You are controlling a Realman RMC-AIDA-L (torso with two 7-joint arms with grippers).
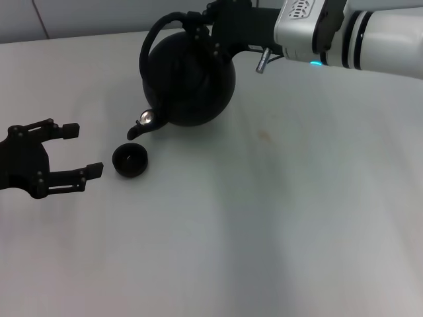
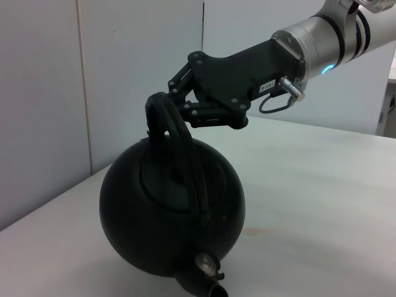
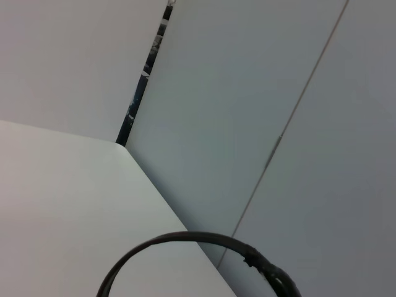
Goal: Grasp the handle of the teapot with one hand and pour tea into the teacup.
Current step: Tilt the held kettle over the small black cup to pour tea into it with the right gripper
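Note:
The round black teapot [image 1: 192, 79] hangs tilted above the table, its short spout [image 1: 135, 130] pointing down, just above and beside the teacup [image 1: 129, 160]. The teacup is a small low black cup standing on the table [image 1: 264, 231]. My right gripper [image 1: 198, 30] reaches in from the right and is shut on the top of the arched handle [image 1: 157, 33]. The left wrist view shows the same grip: the right gripper [image 2: 164, 108] clamps the handle [image 2: 179, 142] over the teapot [image 2: 167, 223]. A stretch of the handle [image 3: 185, 238] crosses the right wrist view. My left gripper [image 1: 86, 150] rests open just left of the teacup.
A small brownish stain [image 1: 264, 135] marks the table right of the teapot. Grey wall panels [image 2: 124, 74] rise behind the table's far edge. The white right arm [image 1: 370, 39] spans the upper right of the head view.

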